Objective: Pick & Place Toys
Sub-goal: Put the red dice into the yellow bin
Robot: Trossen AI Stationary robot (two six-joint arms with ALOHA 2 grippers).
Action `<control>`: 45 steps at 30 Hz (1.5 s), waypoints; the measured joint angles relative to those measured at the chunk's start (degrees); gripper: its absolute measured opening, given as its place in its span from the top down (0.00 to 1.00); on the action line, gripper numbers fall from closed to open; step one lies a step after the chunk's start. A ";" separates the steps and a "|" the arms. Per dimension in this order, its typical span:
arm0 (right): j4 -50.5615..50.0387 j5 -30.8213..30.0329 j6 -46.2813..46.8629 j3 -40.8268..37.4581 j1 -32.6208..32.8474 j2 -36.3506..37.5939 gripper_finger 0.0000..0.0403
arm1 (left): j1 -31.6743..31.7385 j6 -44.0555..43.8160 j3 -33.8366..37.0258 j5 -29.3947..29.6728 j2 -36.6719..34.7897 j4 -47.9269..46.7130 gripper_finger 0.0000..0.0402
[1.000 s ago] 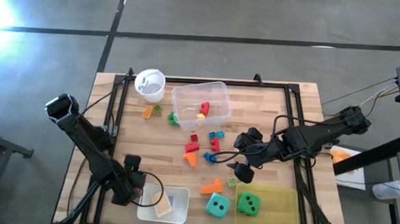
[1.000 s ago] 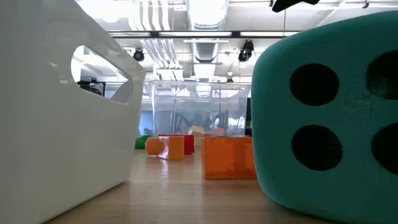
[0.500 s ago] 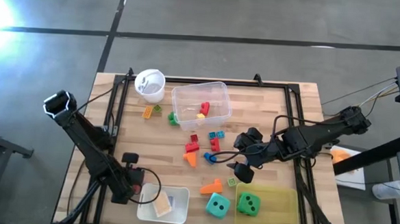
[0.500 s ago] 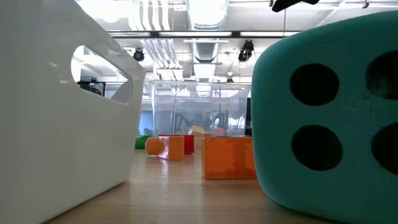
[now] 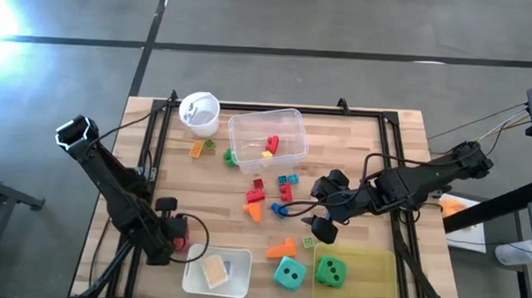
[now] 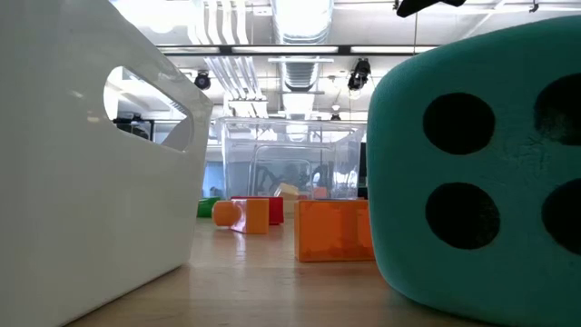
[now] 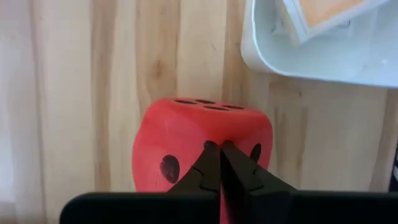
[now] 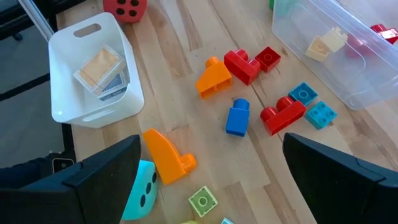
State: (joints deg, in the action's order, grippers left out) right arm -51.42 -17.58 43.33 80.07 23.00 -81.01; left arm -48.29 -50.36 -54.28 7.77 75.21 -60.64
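near the bench's (image 5: pixel 403 138) front left corner, left gripper (image 7: pixel 220 163) pinched together against red black-dotted foam die (image 7: pixel 202 140), nothing clamped; reopening wide advised; right gripper (image 8: pixel 211 180) agape mid-bench.

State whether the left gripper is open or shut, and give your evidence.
Shut. In the left wrist view the left gripper has its two dark fingertips pressed together with no gap, in front of the red dice, which it does not hold.
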 joint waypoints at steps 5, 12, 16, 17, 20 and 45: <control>0.19 -0.02 -0.02 0.00 -0.02 0.00 0.04 | 0.04 -0.88 0.01 1.57 -0.38 0.11 0.99; 0.28 -0.04 -0.15 0.00 -0.02 0.00 0.04 | 0.53 1.58 0.24 1.25 -0.43 -0.03 0.99; 0.39 -0.04 -0.20 0.00 -0.02 0.00 0.04 | 1.00 2.39 0.37 1.55 -0.43 -0.77 0.97; 0.39 -0.04 -0.20 0.00 -0.02 0.00 0.04 | 1.30 2.49 0.62 1.60 -0.47 -0.82 0.94; 0.39 -0.02 -0.22 0.00 -0.02 0.00 0.04 | 2.25 2.52 1.48 -0.07 -0.56 -0.45 0.81; 0.83 0.00 0.00 0.00 -0.02 -0.02 0.04 | 2.27 8.48 4.77 -9.58 -0.48 2.33 0.12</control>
State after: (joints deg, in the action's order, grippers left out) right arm -50.59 -17.58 43.33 80.07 22.98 -81.03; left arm -46.02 -41.88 -49.52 -1.81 74.73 -58.32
